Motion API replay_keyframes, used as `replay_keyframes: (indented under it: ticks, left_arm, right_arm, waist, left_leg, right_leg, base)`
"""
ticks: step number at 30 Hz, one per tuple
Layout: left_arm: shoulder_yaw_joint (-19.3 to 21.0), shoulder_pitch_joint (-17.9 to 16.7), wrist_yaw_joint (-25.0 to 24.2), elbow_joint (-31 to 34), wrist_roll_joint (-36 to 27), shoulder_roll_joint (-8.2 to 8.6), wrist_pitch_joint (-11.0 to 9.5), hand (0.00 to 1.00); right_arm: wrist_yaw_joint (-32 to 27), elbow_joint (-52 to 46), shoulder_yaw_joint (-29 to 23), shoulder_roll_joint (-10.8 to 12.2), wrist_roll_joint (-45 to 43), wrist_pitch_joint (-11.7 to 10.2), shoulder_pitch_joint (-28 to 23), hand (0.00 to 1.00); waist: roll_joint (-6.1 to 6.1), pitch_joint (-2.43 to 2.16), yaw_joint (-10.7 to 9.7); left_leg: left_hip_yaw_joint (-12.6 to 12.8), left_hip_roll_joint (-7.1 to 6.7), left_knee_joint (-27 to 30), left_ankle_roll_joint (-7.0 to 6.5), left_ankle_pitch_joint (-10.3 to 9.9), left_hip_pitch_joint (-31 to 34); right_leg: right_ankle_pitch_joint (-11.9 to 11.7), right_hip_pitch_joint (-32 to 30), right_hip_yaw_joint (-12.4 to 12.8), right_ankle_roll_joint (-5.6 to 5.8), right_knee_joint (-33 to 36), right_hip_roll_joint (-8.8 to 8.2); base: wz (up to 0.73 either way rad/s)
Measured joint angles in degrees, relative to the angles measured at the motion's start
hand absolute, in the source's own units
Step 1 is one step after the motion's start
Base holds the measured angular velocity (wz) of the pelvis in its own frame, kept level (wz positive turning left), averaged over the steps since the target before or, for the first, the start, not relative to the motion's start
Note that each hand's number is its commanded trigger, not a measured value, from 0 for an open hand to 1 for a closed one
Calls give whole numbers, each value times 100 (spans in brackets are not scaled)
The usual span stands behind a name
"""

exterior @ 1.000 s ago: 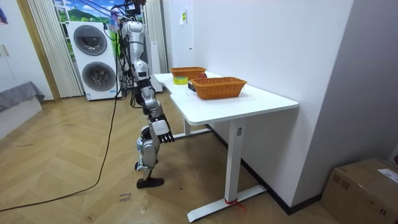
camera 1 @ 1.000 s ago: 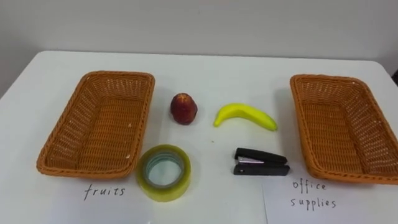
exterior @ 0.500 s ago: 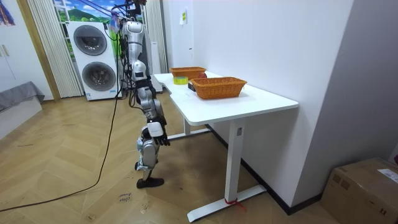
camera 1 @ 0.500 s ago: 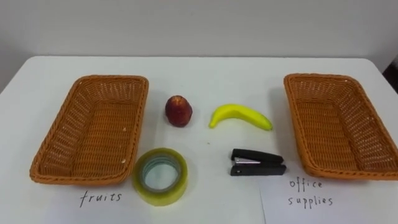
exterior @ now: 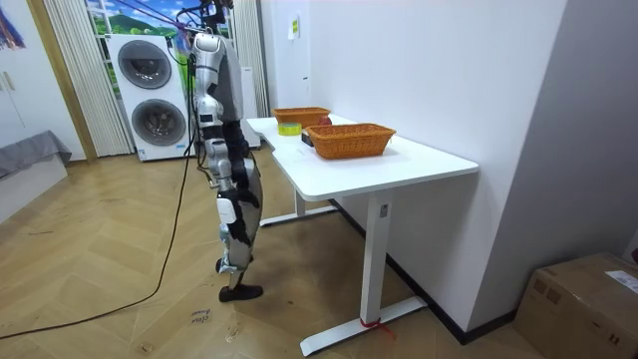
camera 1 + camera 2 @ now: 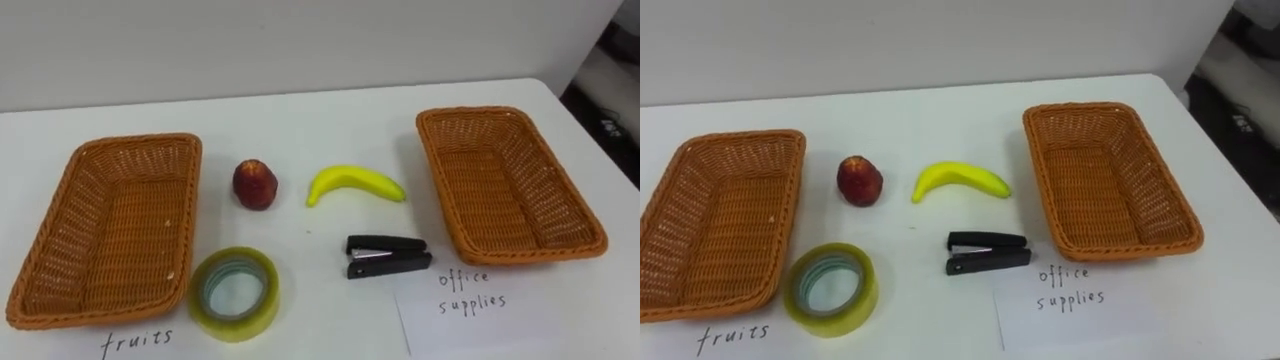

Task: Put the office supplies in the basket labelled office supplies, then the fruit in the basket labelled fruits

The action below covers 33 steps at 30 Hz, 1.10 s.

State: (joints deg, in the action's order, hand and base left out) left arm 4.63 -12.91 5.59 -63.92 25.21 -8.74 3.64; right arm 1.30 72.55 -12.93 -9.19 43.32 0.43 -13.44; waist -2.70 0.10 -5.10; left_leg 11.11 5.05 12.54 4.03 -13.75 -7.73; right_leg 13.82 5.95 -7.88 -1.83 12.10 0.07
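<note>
Wicker, woven and orange-brown, makes up the two rectangular baskets on the white table: one wicker basket on the left and one wicker basket on the right, well apart, both with nothing inside. Between them lie four loose things, none touching another. There are two fruits in the farther row: one dark red apple, just beside the left basket's far corner, and one curved yellow banana to its right, lying on its side with its ends turned towards the robot. There are two office items in the nearer row: one wide roll of yellowish clear tape, lying flat with its hole upward close to the left basket's near right corner, and one black stapler, open at its left end and lying lengthwise in front of the banana. One white sheet of paper with handwriting lies in front of the right basket, and more handwriting sits in front of the left basket. In the room view the robot stands upright at the table's long side, facing the wall, with two white front-loading machines stacked behind it. Its right hand hangs low beside its leg, well away from the tabletop; whether that hand is spread or closed cannot be told at this distance.
</note>
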Motion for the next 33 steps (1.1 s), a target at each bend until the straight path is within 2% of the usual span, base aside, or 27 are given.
replay_keyframes:
  ticks: [3, 8, 11, 14, 17, 18, 22, 26, 31, 33]
  left_arm:
    - [167, -12, 59, 33, -86, -9, -16, 0]
    - [270, -120, 270, 65, -227, -108, -45, 0]
    - [474, -241, 324, 183, -320, -125, -76, 0]
    - [644, -379, 397, 339, -321, -131, -142, 0]
    - [643, -450, 441, 561, -318, -139, -186, 0]
    - [644, -474, 447, 651, -312, -138, -194, 0]
    - [644, -534, 528, 756, -321, -140, -239, 0]
    - [610, -589, 541, 755, -318, -139, -238, 0]
    - [556, -599, 483, 844, -317, -140, -256, 0]
    - [551, -600, 483, 867, -330, -141, -309, 0]
  right_arm:
    - [-302, -416, -315, -14, 364, 33, -119, 0]
    - [-814, -602, -910, -46, 774, 30, 70, 0]
    - [-1275, -1243, -1242, -65, 1060, 23, -16, 0]
    - [-1878, -2034, -1631, -78, 1153, -128, -65, 0]
    - [-2463, -2934, -1759, -98, 1159, -412, -135, 0]
    - [-2690, -3271, -1764, -126, 1128, -456, -138, 0]
    - [-3313, -4246, -1783, -229, 546, -491, -134, 0]
    - [-4076, -5078, -1783, -272, 20, -627, -130, 0]
    - [-4603, -5807, -1782, -421, -784, -838, 19, 0]
    - [-4747, -6047, -1768, -479, -1030, -918, 42, 0]
  waist:
    - [-39, 2, -4]
    - [-82, -6, -110]
    - [-107, -14, -174]
    - [-139, -12, -276]
    - [-144, -7, -275]
    - [-166, -20, -267]
    - [-178, -23, -356]
    - [-199, -5, -384]
    - [-191, 6, -353]
    - [-185, 3, -252]
  left_leg:
    - [57, 6, 0, 0, 0, -14]
    - [62, 6, -1, 0, 0, -14]
    - [62, 5, 2, 0, 0, -9]
    - [63, 6, 5, 0, 0, 9]
    - [85, 7, 5, -1, 0, 34]
    - [101, 6, 3, -1, 0, 35]
    - [111, 1, -72, -4, 3, 36]
    - [112, -2, -94, -8, 5, 52]
    - [112, -7, -101, -8, 5, 115]
    - [147, -6, -110, -8, 6, 97]
  right_leg:
    - [0, -19, 28, 0, 41, 0]
    - [0, -58, 50, 1, 74, -2]
    - [-1, -64, 42, 2, 81, -5]
    - [-3, -86, 47, 2, 97, -3]
    - [-3, -144, 96, 2, 130, 4]
    - [-2, -179, 134, 3, 160, 6]
    - [-2, -221, 142, 3, 163, 9]
    - [-2, -236, 139, 4, 153, 15]
    - [-6, -306, 147, 8, 151, 17]
    - [-6, -309, 181, 8, 155, 21]
  base:
    - [-3]
    - [-2]
    - [0]
    - [-1]
    - [-8]
    - [-12]
    - [-3]
    - [0]
    - [-1]
    - [-7]
